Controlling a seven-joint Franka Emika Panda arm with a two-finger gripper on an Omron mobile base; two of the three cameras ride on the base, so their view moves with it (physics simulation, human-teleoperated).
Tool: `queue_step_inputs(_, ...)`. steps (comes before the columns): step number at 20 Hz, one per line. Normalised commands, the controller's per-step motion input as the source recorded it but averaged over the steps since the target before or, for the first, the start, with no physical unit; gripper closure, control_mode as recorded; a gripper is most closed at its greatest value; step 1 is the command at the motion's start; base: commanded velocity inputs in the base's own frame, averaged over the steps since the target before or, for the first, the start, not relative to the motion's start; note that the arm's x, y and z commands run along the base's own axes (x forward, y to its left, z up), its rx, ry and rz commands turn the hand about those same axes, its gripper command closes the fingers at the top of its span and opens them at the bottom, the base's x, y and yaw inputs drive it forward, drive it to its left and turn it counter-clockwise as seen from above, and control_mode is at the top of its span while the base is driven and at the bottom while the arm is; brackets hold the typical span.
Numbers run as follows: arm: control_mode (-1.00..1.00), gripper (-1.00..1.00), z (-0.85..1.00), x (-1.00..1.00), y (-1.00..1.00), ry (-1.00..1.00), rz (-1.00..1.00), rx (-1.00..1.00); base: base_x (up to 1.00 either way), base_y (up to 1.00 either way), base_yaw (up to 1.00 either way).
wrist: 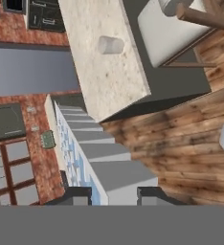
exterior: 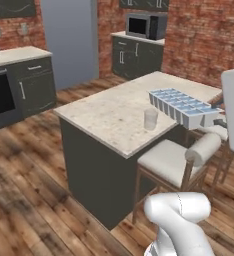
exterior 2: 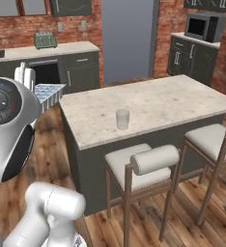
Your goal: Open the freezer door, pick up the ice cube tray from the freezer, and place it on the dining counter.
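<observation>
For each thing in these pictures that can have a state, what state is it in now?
ice cube tray: held in the air by the pincer, not yet on the counter.
pincer: shut on the ice cube tray, one fingertip on each side.
dining counter: bears one glass; the tray is not on it.
glass: upright on the dining counter, looks empty.
stool: stands at the dining counter, nobody on it.
microwave: door shut.

No readable text or labels anywhere
</observation>
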Motion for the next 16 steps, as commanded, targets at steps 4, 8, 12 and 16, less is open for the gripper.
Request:
queue_step_inputs(4, 1.0, 1.0, 0.0, 0.0, 0.0, 0.0, 0.0, 0.0, 0.49, 0.39, -0.18)
queue_step_inputs(8, 1.0, 1.0, 0.0, 0.0, 0.0, 0.0, 0.0, 0.0, 0.37, 0.35, -0.2)
queue_step_inputs(12, 1.0, 1.0, 0.0, 0.0, 0.0, 0.0, 0.0, 0.0, 0.39, 0.39, -0.25)
queue_step_inputs(16, 1.0, 1.0, 0.0, 0.0, 0.0, 0.0, 0.0, 0.0, 0.33, 0.49, -0.28)
